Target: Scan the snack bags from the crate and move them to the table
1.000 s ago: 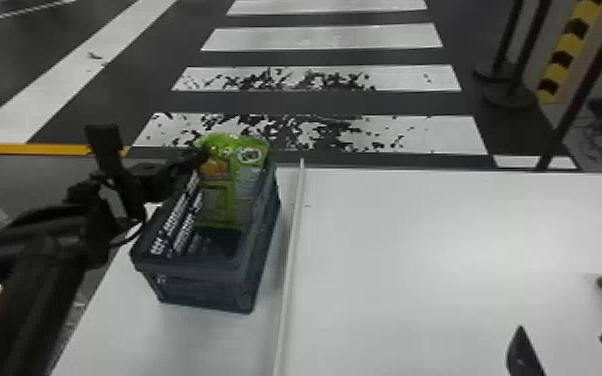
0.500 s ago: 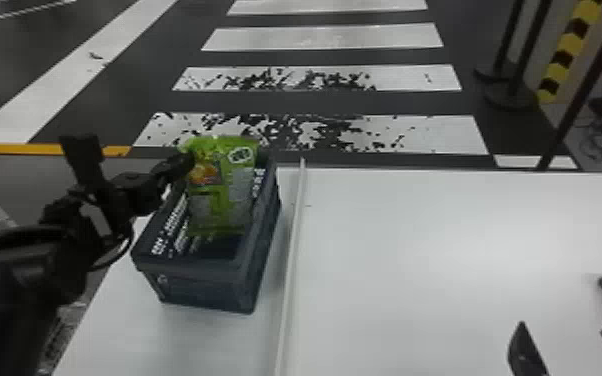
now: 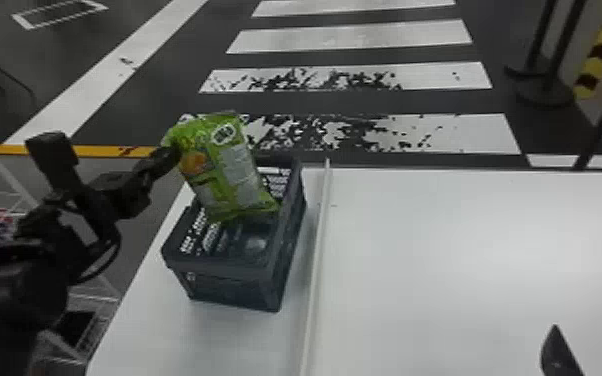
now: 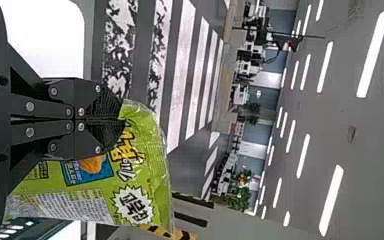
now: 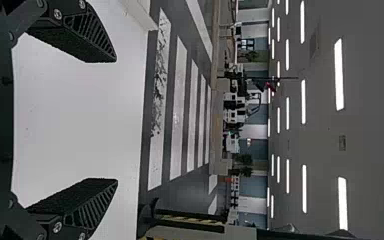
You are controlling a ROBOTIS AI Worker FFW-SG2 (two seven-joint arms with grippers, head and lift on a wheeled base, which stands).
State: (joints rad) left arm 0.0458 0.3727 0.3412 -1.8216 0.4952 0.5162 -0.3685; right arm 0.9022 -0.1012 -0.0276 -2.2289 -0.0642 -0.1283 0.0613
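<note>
Looks like the lifting-out step to me: the left gripper is pinched closed on the snack bag near its top, the bag over the crate. Next it must clear the crate's rim, then be scanned (code showing, hopefully) before reaching the table. Right of the crate, the right gripper is wide open, empty.

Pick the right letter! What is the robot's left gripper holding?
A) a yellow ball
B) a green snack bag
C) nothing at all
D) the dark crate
B, because the left gripper has its fingers closed on the green snack bag, near a top corner.
</note>
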